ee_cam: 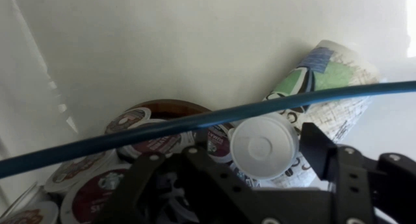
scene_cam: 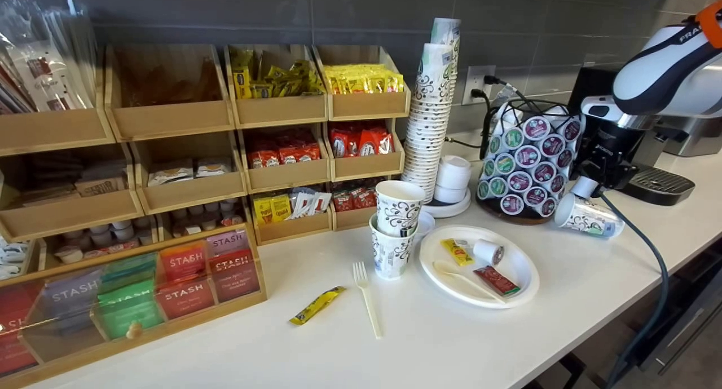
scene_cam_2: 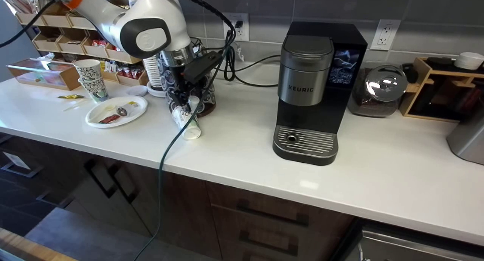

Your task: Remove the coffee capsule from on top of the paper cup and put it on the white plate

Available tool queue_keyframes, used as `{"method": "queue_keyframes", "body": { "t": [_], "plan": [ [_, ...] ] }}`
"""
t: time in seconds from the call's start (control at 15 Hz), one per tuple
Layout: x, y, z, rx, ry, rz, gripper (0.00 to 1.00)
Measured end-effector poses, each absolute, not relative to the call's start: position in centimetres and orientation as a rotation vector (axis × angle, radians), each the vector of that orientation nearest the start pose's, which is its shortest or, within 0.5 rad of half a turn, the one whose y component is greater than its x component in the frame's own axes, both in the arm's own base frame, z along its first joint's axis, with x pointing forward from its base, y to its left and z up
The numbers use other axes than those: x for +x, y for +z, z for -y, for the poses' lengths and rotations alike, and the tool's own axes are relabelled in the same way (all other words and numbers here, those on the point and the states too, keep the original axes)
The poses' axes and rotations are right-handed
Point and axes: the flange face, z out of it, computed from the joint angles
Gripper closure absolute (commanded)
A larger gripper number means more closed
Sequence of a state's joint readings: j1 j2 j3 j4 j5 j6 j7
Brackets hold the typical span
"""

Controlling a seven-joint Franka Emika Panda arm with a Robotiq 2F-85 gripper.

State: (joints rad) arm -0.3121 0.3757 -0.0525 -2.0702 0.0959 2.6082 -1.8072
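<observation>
The paper cup (scene_cam: pixel 589 215) lies on its side on the counter beside the capsule rack. It is white with dark swirls and a green-blue patch, and also shows in the wrist view (ee_cam: pixel 334 78). The white coffee capsule (scene_cam: pixel 585 186) stands on the cup's side, seen in both exterior views (scene_cam_2: pixel 194 101). In the wrist view the capsule (ee_cam: pixel 262 149) is between the open fingers of my gripper (ee_cam: pixel 254 136), close to the right finger, with a gap to the left one. The white plate (scene_cam: pixel 522 265) holds another capsule, a yellow packet, a red packet and a spoon.
The wire capsule rack (scene_cam: pixel 524 169) stands right against my gripper. A teal cable (ee_cam: pixel 182 123) hangs across the wrist view. Nested cups (scene_cam: pixel 393 248), a fork (scene_cam: pixel 366 299) and a yellow packet (scene_cam: pixel 317 305) are near the plate. A coffee machine (scene_cam_2: pixel 306 90) stands on the counter.
</observation>
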Motion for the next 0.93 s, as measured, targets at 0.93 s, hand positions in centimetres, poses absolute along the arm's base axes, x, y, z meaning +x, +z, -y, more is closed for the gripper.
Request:
{"method": "queue_keyframes", "body": {
  "t": [0.93],
  "plan": [
    [52.9, 29.3, 22.7, -2.332, -0.236, 2.240, 0.84]
  ]
}}
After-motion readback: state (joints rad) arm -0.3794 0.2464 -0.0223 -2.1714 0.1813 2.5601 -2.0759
